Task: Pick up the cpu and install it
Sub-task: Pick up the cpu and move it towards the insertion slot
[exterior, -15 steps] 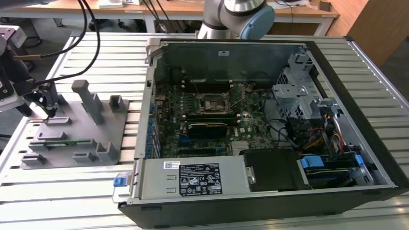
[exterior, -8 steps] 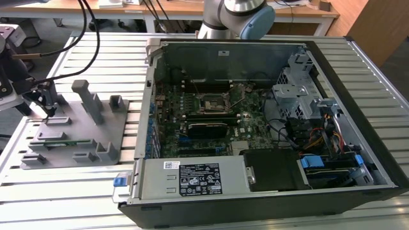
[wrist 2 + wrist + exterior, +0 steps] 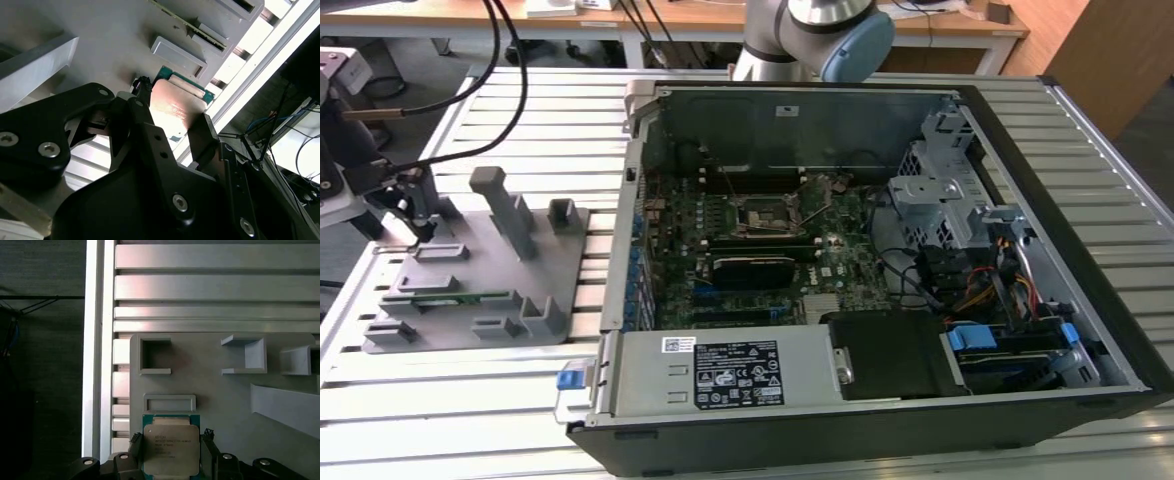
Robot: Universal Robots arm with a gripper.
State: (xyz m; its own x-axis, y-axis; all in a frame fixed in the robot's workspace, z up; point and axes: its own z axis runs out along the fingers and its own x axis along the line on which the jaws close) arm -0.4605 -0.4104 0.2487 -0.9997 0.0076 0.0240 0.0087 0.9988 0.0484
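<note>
Position: the gripper (image 3: pixel 171 436) is above the grey tray (image 3: pixel 225 405), which lies on the slatted table (image 3: pixel 520 110) at the exterior view's left, well apart from the socket (image 3: pixel 765 215) inside the open case (image 3: pixel 801 120).

Cpu: the cpu (image 3: pixel 171 450) is held flat, silver top up, above the tray's edge and just beside a shallow rectangular pocket. It is clear of the tray surface.

Claw: in both wrist views the fingers (image 3: pixel 202 132) stand against two opposite edges of the cpu, so I judge the claw clamped on it. Contact looks confined to the thin rim.

Risks, as judgement:
- Slip or tilt. The hold is on narrow edges only, so a jolt on the way could tip the chip or drop it onto the tray or table.
- Damage at the socket. A chip skewed in the claw would meet the socket crooked and could be forced.
- Collision. The case walls are tall and could foul the arm during transfer.
</note>
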